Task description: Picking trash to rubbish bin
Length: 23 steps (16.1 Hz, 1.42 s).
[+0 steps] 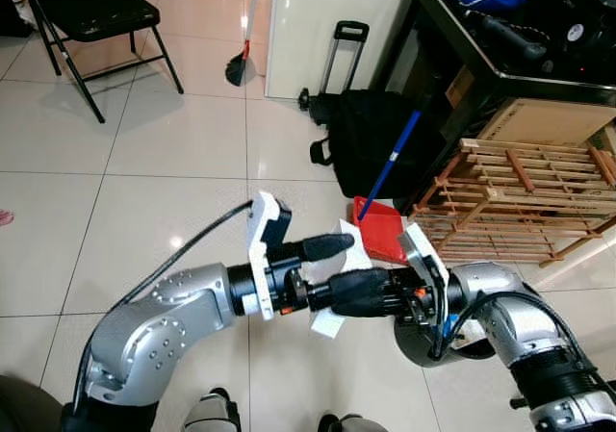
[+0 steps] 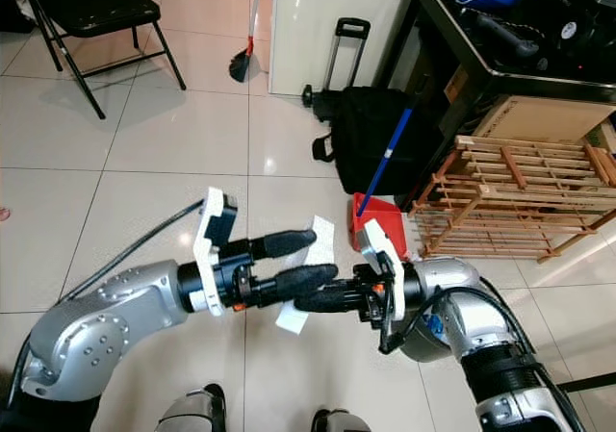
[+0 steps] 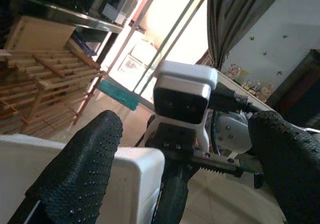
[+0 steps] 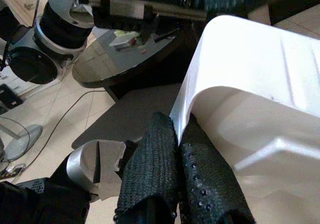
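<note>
Pinched at one edge between right gripper (image 2: 310, 300) fingers: white hollow box, beyond spread left gripper (image 2: 306, 259) fingers, nearer

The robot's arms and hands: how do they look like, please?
Both arms are silver metal with rounded, screw-dotted joints and black cables. Each wrist carries a white camera bracket. The left hand and right hand each have two long black fingers with dotted rubber texture.

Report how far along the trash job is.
Done: the white box is off the floor. In hand: the right tool is pinched shut on its edge, and the left tool is open with fingers spread and nothing between them. Left: dropping it in a bin; one stands beneath the right arm.
</note>
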### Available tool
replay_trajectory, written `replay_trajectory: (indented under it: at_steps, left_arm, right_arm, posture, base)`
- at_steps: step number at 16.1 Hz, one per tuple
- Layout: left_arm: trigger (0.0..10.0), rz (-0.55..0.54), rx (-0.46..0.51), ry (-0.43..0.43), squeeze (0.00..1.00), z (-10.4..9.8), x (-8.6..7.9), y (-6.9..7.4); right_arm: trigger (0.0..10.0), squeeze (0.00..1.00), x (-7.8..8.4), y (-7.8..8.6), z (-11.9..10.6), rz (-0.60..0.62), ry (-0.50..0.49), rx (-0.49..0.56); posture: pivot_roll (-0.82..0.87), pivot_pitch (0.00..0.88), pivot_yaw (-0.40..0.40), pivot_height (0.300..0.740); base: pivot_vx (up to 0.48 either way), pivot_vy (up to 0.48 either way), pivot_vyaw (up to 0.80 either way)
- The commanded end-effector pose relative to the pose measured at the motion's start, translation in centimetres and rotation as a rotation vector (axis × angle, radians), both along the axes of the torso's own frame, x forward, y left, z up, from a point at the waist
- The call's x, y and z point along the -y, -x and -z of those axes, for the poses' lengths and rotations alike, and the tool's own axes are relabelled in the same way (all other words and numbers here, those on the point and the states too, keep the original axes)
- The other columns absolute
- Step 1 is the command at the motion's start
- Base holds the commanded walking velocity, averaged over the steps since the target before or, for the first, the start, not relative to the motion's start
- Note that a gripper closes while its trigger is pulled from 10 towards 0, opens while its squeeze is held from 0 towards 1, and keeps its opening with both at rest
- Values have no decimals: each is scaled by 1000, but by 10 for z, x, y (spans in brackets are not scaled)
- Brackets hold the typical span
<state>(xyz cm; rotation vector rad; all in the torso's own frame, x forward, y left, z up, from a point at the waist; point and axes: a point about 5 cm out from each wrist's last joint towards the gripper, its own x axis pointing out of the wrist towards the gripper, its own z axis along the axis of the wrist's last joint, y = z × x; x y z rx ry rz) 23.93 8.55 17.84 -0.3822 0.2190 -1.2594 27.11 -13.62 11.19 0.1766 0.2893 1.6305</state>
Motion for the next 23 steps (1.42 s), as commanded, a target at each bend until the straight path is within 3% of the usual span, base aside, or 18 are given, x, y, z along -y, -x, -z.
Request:
replay_trajectory:
  at_steps: [1,9,19,23]
  left_arm:
    - [10000,25,7,6,0,-4,3,4]
    - [10000,-11,-55,-22,0,7,-8,23]
    - [10000,-141,-102,-3,0,13,-26,8]
    - [10000,-137,-118,0,0,17,-29,2]
  right_arm:
    - [10000,478,1,0,0,4,12,13]
    - [10000,486,4,-6,-1,16,18,24]
    - [10000,482,6,-7,0,19,25,21]
    - [10000,486,6,-4,-2,4,20,22]
  posture:
    - [-33,131,-145,740]
    - [-22,123,-143,740]
    - [-33,139,-148,740]
    - [-41,146,-153,740]
  base:
    - [0,0,0]
    - [0,0,0]
    - [0,0,0]
    - [0,0,0]
